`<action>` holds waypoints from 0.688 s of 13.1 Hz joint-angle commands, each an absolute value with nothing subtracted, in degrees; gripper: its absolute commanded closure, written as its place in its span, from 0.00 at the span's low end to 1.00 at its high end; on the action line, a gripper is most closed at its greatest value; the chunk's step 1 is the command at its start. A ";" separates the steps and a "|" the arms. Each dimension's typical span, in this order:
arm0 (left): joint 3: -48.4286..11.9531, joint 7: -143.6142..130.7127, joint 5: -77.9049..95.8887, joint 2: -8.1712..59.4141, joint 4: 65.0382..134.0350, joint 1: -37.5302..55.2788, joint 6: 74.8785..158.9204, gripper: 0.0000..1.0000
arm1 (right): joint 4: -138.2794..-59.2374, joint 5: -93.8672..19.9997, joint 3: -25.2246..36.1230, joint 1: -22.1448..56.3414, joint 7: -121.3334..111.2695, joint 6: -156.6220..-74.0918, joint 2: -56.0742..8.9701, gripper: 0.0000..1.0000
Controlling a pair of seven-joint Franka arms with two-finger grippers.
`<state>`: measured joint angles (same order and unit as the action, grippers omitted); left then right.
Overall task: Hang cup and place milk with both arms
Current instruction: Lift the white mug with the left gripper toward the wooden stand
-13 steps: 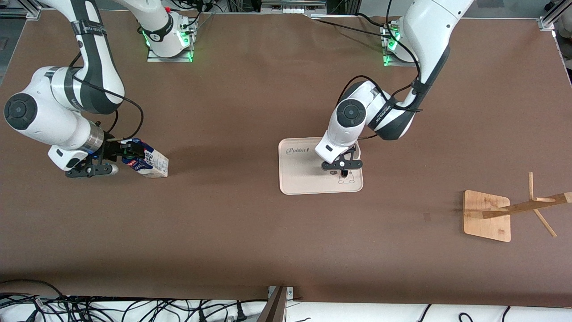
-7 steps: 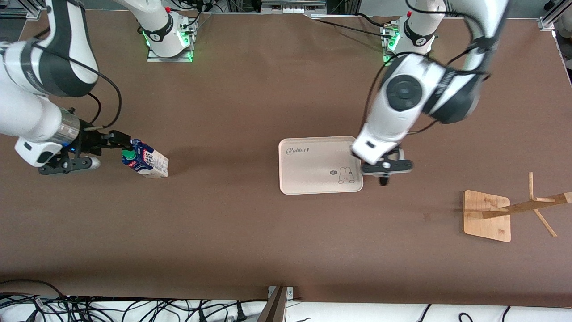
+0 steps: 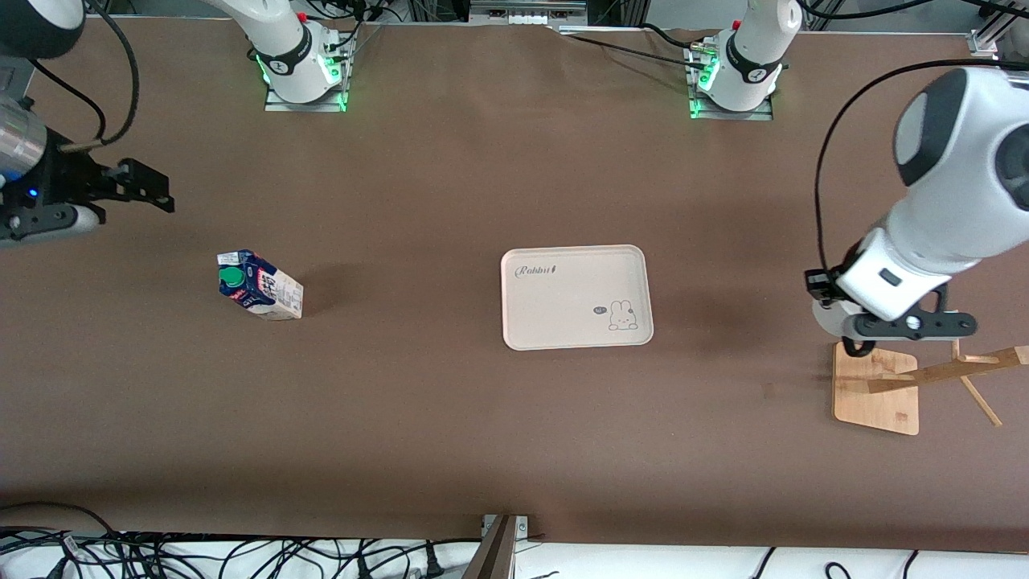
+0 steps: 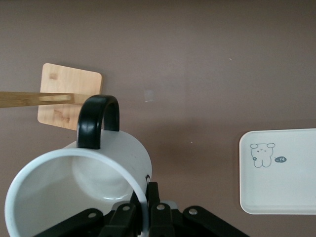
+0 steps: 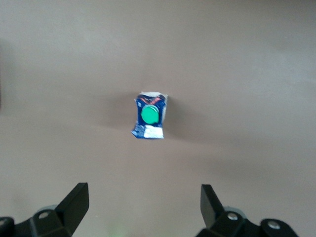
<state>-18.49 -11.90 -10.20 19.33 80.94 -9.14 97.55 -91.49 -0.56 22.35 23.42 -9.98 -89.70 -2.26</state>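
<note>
Two arms work above a brown bench (image 3: 450, 185), each over its own end. At the left arm's end, the left gripper (image 4: 143, 219) hangs over the wooden rack (image 3: 884, 386), its jaws clenched on the rim of the cup (image 4: 98, 173); the left wrist view shows the white mug upright with its mouth toward the camera and its black loop handle (image 4: 98, 121) pointing toward the rack's base and peg. In the front view the cup is partly hidden under the arm's wrist. The rack's square bamboo base rests flat on the bench with a long stick rising straight up from it and short pegs crossing near the top. The right gripper (image 5: 143, 210) hangs above the bench at the right arm's end, its jaws released and spread wide with nothing between them. The milk (image 3: 259, 285) stands on the bench below it, well apart from those jaws, green cap (image 5: 150, 114) up and leaning slightly in the front view. One cream tray (image 3: 575, 297) with a small rabbit drawing lies near the middle of the bench, between the milk and the rack.
</note>
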 commanded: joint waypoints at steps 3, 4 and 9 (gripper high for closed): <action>-19.16 -3.97 -6.77 20.48 78.66 -15.98 94.92 1.00 | -93.16 1.67 21.09 24.08 -10.28 -88.51 -0.17 0.00; -19.16 -2.65 -6.85 20.48 78.66 -16.87 94.92 1.00 | -93.08 1.67 21.18 24.08 -10.20 -88.07 -0.18 0.00; -18.90 4.92 -6.68 23.02 74.81 -19.42 95.10 1.00 | -95.44 1.76 21.80 23.91 -10.37 -92.88 0.26 0.00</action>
<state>-18.44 2.16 -7.67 20.46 79.41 -18.88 96.44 -93.37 0.80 21.63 23.97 -9.98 -90.06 -0.89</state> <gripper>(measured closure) 0.938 0.000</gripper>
